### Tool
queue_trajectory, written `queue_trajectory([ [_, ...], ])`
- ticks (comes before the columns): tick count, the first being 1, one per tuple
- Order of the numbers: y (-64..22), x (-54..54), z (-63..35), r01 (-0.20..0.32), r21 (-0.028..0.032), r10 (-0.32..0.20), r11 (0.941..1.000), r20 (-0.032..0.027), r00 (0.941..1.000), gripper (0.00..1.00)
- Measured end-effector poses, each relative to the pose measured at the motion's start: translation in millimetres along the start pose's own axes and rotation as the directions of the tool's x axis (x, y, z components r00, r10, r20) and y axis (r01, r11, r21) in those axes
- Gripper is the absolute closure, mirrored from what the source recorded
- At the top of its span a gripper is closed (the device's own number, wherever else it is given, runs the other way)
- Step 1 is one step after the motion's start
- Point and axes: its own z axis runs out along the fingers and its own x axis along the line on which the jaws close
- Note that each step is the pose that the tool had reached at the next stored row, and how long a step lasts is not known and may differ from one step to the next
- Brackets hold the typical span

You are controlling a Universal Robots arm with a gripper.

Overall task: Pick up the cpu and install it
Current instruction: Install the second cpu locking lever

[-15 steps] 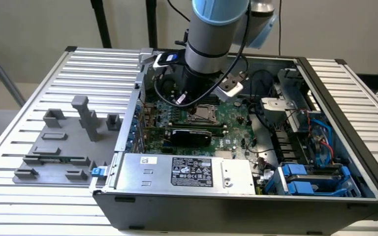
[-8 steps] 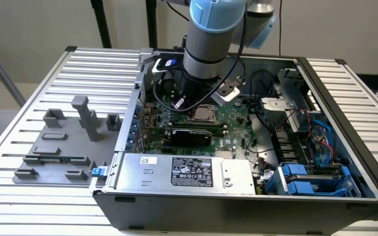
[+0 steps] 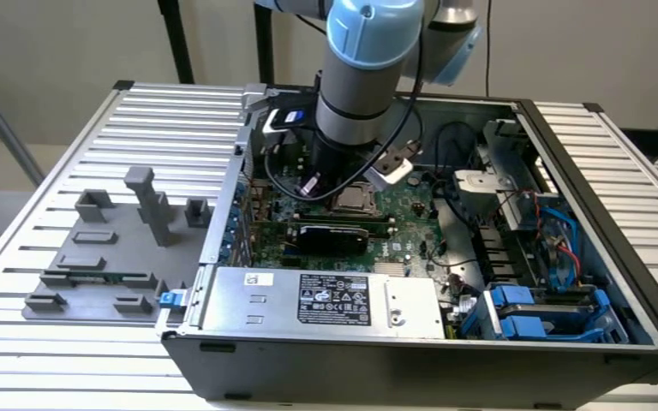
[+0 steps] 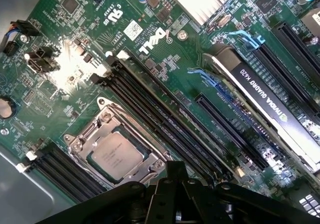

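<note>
One cpu (image 4: 116,155) lies flat inside its socket (image 4: 87,134) on the motherboard (image 4: 150,48), so I judge it installed. My claw (image 4: 172,184) is clenched, grasping nothing, just above it.

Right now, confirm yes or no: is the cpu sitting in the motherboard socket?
Yes, the cpu lies flat inside the metal socket frame on the motherboard, silver top facing up.

Even, bright room light outside; a white glare patch washes the motherboard (image 4: 75,63), and the nearest black parts blur.
</note>
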Motion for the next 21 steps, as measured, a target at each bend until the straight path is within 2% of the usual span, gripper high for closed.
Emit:
queue_trajectory([
  [4,-0.5,-1.2,3.8,-0.002,0.0032,0.002,1.0000,0.0064,1.0000,0.89],
  [7,-0.8,-1.3,7.2,-0.002,0.0038,0.002,1.0000,0.0087,1.0000,0.89],
  [14,-1.7,-0.9,14.3,-0.003,0.0051,0.003,1.0000,0.0115,0.9999,0.89],
  [21,-3.2,-0.5,17.0,-0.003,0.0063,0.003,1.0000,0.0124,0.9999,0.89],
])
